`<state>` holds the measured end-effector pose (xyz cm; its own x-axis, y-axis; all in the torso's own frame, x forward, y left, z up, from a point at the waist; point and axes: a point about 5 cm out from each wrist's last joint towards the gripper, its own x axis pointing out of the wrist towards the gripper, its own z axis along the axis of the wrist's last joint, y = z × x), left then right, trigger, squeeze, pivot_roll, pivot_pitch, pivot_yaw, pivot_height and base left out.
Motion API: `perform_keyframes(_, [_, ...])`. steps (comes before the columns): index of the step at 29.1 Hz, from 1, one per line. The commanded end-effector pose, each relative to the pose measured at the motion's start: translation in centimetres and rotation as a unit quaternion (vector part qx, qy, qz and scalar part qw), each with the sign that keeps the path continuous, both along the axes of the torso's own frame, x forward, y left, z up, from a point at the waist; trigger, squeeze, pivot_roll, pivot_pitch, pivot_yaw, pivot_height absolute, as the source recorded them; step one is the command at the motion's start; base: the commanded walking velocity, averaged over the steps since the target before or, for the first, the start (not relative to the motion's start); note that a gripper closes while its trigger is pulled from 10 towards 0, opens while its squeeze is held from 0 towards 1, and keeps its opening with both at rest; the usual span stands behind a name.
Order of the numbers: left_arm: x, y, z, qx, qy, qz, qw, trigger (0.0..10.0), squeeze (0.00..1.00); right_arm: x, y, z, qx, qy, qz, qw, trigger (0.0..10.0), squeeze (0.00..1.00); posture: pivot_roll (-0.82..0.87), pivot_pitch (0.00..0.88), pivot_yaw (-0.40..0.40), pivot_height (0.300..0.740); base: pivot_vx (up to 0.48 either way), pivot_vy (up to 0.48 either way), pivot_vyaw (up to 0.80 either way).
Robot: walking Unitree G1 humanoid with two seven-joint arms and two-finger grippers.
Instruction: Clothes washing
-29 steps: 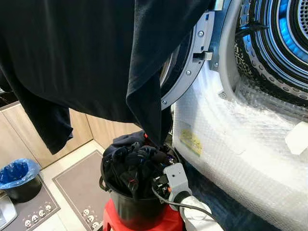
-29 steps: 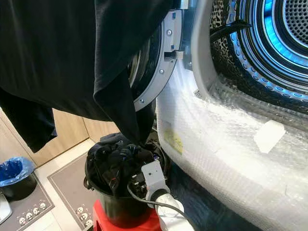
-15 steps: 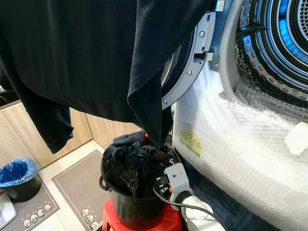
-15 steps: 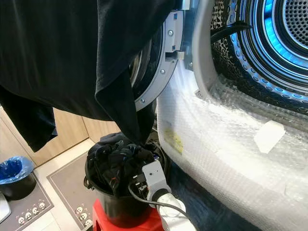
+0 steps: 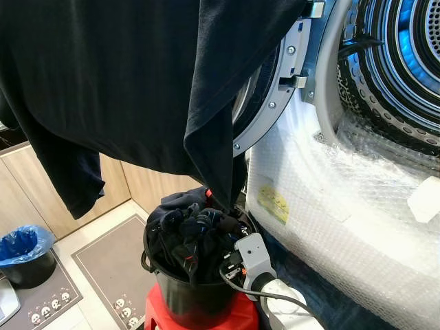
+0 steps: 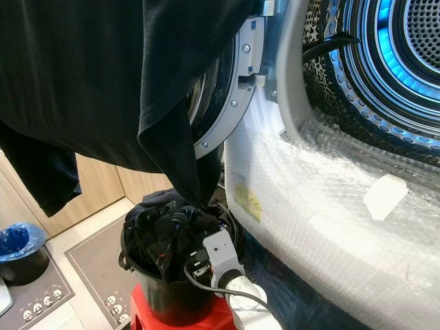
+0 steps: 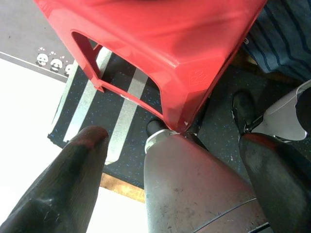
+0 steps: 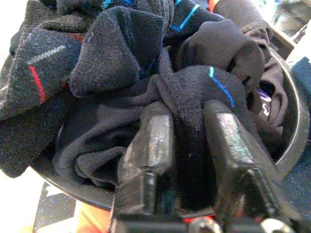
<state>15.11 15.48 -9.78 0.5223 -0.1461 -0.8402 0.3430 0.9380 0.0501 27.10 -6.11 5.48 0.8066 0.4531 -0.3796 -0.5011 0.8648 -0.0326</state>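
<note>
Right gripper [image 8: 187,145] pinching a dark sock [image 8: 204,92] in the black bucket [image 5: 185,295] on the red stool [image 7: 160,53], left gripper [image 7: 175,145] spread wide near the floor, big black shirt [image 5: 124,75] hanging straight down, washer drum [image 6: 392,62] open beside.

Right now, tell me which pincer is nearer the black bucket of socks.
Right. The right pincer is inside the black bucket, clamped on a sock. The left pincer hangs low beside the red stool.
</note>
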Motion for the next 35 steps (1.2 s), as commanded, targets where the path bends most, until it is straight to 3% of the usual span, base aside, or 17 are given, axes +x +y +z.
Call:
perform_keyframes(1, [-2.0, -0.1, -0.8, 0.0, 0.041, 0.003, 0.999, 10.0, 0.0, 0.2, 0.1, 0.3, 0.001, -0.006, 0.007, 1.0, 0.0, 0.0, 0.0, 0.0, -0.033, 0.74, 0.0, 0.0, 0.0])
perform_keyframes(13, [-1.6, -0.2, -0.7, -0.004, 0.038, 0.011, 0.999, 10.0, 0.0, 0.2, 0.4, 1.8, 0.052, -0.021, 0.037, 0.998, 0.0, 0.0, -0.01, 0.0, -0.032, 0.74, 0.0, 0.0, 0.0])
perform_keyframes(19, [-1.2, -0.2, -0.6, -0.006, 0.036, 0.015, 0.999, 10.0, 0.0, -0.1, 0.8, 3.6, 0.126, -0.034, 0.085, 0.988, 0.0, 0.0, -0.01, 0.0, -0.03, 0.74, 0.0, 0.0, 0.0])
perform_keyframes(20, [-1.2, -0.2, -0.6, -0.006, 0.036, 0.015, 0.999, 10.0, 0.0, -0.2, 0.8, 4.0, 0.136, -0.044, 0.098, 0.985, 0.7, 0.0, -0.01, 0.0, -0.03, 0.74, 0.0, 0.0, 0.0])
perform_keyframes(21, [-1.1, -0.2, -0.6, -0.006, 0.035, 0.015, 0.999, 10.0, 0.0, -0.3, 0.8, 4.4, 0.144, -0.057, 0.112, 0.982, 0.7, 0.0, -0.01, 0.0, -0.03, 0.74, 0.0, 0.0, 0.0])
perform_keyframes(22, [-1.1, -0.2, -0.5, -0.007, 0.035, 0.016, 0.999, 10.0, 0.0, -0.4, 0.9, 4.5, 0.153, -0.045, 0.116, 0.98, 10.0, 0.0, -0.02, 0.0, -0.03, 0.74, 0.0, 0.0, 0.0])
perform_keyframes(24, [-1.0, -0.2, -0.5, -0.007, 0.035, 0.017, 0.999, 10.0, 0.0, -0.6, 1.0, 4.8, 0.176, -0.027, 0.129, 0.976, 10.0, 0.0, -0.02, 0.0, -0.029, 0.74, 0.0, 0.0, 0.0])
perform_keyframes(28, [-0.9, -0.2, -0.5, -0.008, 0.035, 0.017, 0.999, 10.0, 0.0, -0.9, 1.1, 5.9, 0.2, -0.058, 0.142, 0.968, 10.0, 0.0, -0.02, 0.0, -0.03, 0.74, 0.0, 0.0, 0.0])
perform_keyframes(32, [-0.9, -0.2, -0.5, -0.009, 0.035, 0.017, 0.999, 10.0, 0.0, -1.4, 1.3, 6.6, 0.241, -0.056, 0.169, 0.954, 10.0, 0.0, -0.02, 0.0, -0.031, 0.74, 0.0, 0.0, 0.0])
perform_keyframes(35, [-0.8, -0.3, -0.5, -0.009, 0.035, 0.016, 0.999, 10.0, 0.0, -1.4, 1.3, 6.8, 0.248, -0.049, 0.171, 0.952, 10.0, 0.0, -0.02, 0.0, -0.031, 0.74, 0.0, 0.0, 0.0])
